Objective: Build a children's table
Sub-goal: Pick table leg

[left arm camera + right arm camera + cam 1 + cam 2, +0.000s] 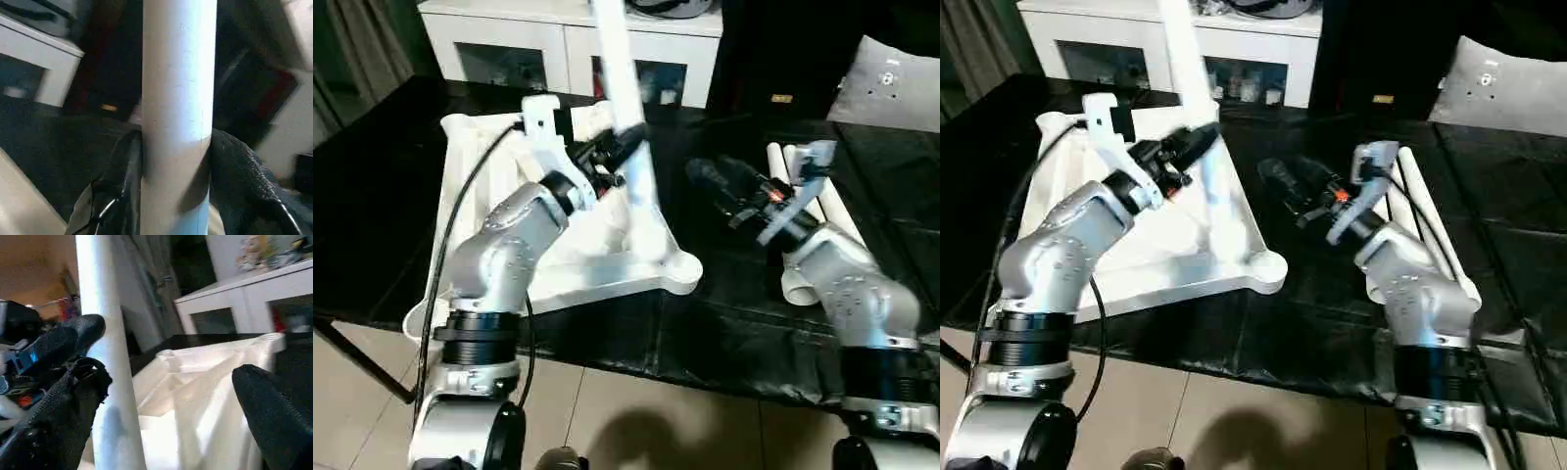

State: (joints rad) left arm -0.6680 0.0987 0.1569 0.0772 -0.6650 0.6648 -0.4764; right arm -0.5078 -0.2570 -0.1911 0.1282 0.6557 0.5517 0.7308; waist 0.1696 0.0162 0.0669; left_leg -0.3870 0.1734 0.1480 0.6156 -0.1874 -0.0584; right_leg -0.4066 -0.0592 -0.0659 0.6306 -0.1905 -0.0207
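The children's table top (607, 279) lies upside down on the black table, ribbed side up. One white leg (617, 69) is held upright in the air over its near right part. My left gripper (628, 147) is shut on this leg partway up; in the left wrist view the leg (178, 98) sits between the two black fingers (244, 176). My right gripper (700, 176) hovers just right of the leg, open and holding nothing. In the right wrist view its fingers (274, 416) stand wide apart, with the leg (105, 357) and table top (195, 382) beyond.
Loose white legs (1425, 211) lie on the black table at the right, partly under my right forearm. A white low cabinet with glass doors (578, 34) stands behind. A grey cushion (891, 83) is at the far right. The table's front edge is near.
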